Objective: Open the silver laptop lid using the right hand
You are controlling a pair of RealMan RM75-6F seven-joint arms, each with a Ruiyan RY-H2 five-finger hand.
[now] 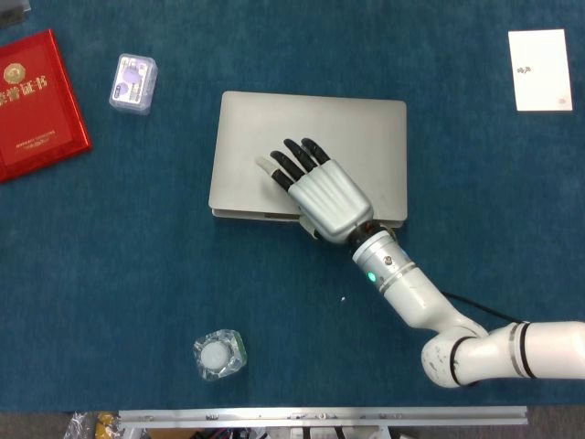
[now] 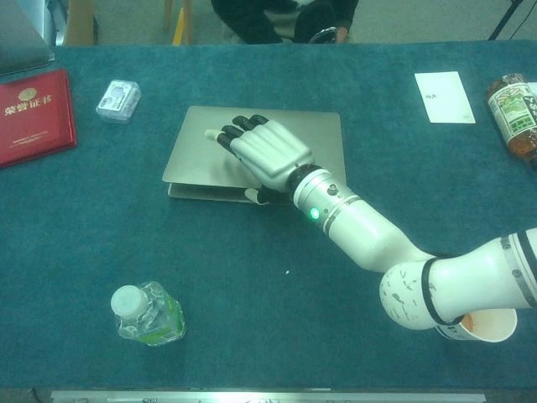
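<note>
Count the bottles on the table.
2: a clear water bottle at the near left, and a brown drink bottle lying at the far right edge. Others may sit outside the frame.

My right hand (image 1: 324, 192) covers the middle of the laptop lid (image 1: 366, 137), and its thumb is tucked under the lid's front edge. At nine o'clock the red certificate book (image 1: 37, 105) is cut by the edge. In the chest view, the brown bottle (image 2: 513, 113) at three o'clock runs out of the picture. The print on the white card (image 1: 539, 69) is too small to read.
</note>
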